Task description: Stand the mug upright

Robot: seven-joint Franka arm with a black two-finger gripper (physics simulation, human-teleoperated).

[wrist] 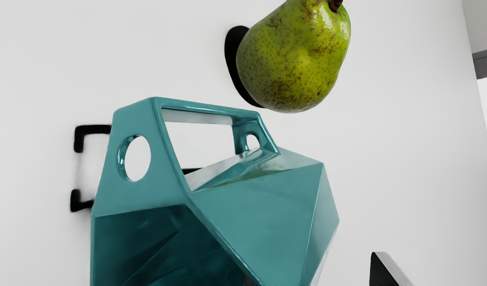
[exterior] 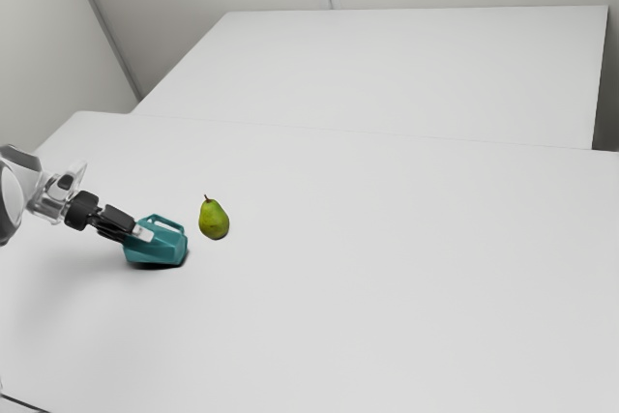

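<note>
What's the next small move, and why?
Probably close the black two-finger claw on the teal, faceted, ceramic-looking mug: it lies on its side, part of it sits between the open fingers, and a gap remains between it and one finger.

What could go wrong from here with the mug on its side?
The open gripper straddles the mug's wall with a gap beside its outer finger, so closing might drag or roll the mug. The pear sits near the mug's handle; a swing while righting the mug could knock it away.
</note>
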